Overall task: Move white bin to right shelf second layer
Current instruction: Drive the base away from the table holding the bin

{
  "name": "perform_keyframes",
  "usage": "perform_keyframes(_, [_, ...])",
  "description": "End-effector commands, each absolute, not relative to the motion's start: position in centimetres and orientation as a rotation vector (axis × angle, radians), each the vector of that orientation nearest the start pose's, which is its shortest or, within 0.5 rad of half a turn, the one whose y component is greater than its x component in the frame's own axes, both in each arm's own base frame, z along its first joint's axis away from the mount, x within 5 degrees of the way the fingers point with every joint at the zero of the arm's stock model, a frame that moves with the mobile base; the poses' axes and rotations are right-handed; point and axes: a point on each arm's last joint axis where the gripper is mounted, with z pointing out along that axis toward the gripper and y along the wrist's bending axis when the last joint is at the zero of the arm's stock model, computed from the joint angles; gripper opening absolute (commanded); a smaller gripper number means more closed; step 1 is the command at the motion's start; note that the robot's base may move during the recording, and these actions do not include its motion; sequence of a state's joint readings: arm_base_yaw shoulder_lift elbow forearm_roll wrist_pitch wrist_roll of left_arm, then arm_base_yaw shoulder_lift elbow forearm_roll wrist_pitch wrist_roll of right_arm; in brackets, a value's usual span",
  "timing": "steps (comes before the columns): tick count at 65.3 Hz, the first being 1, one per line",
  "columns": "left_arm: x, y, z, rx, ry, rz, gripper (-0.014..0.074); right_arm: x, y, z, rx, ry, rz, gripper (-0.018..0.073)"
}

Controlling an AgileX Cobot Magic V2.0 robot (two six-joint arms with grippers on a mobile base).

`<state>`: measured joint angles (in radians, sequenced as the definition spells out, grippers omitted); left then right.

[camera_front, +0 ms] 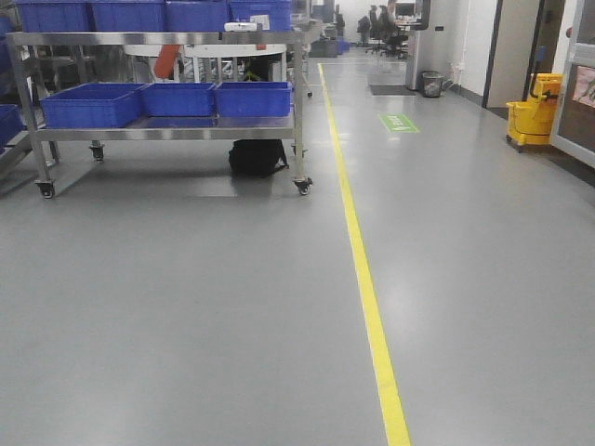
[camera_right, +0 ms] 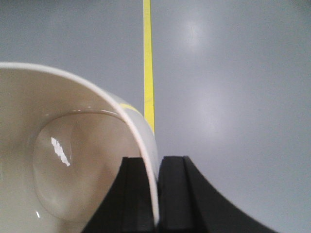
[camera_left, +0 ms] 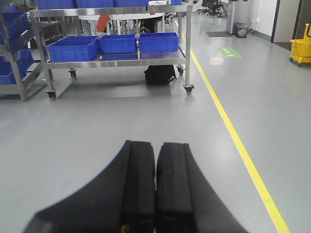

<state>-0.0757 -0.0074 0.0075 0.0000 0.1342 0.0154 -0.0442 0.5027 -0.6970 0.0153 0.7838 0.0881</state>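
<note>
Front: steel cart (camera_front: 167, 130) with blue crates (camera_front: 93, 104) at 10 o'clock; you won't see the bin or roller shelf here.
Left wrist: left gripper (camera_left: 156, 146) jaws pressed together, empty.
Right wrist: right gripper (camera_right: 159, 162) pinches the white bin (camera_right: 63, 165) rim, bin at 9 o'clock, over bare floor (camera_right: 233, 97).
I'd say pickup is done, placement left.

Three blue crates (camera_front: 178, 98) are sitting on the lower level of the steel cart (camera_front: 167, 134). One black bag (camera_front: 257, 157) is lying beneath it, one yellow line (camera_front: 363, 279) is running right of it, and one mop bucket (camera_front: 532, 113) is standing farther right. One white bin (camera_right: 73, 160) is showing.
</note>
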Motion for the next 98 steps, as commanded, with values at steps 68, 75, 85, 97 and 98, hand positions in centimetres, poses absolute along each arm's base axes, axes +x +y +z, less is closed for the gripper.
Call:
perform_keyframes(68, [5.63, -0.45, 19.51, 0.072, 1.551, -0.053, 0.0085, 8.81, -0.32, 35.6, 0.137, 1.952, 0.046, 0.0056])
perform_keyframes(75, [5.63, -0.45, 19.51, 0.072, 1.551, -0.053, 0.0085, 8.81, -0.32, 35.6, 0.137, 1.952, 0.046, 0.0056])
perform_keyframes(85, [5.63, -0.45, 19.51, 0.072, 1.551, -0.053, 0.0085, 8.81, -0.32, 35.6, 0.137, 1.952, 0.046, 0.0056])
perform_keyframes(97, [5.63, -0.45, 19.51, 0.072, 1.551, -0.053, 0.0085, 8.81, -0.32, 35.6, 0.137, 1.952, 0.046, 0.0056])
perform_keyframes(98, [5.63, -0.45, 19.51, 0.072, 1.551, -0.053, 0.0085, 8.81, -0.32, 35.6, 0.137, 1.952, 0.046, 0.0056])
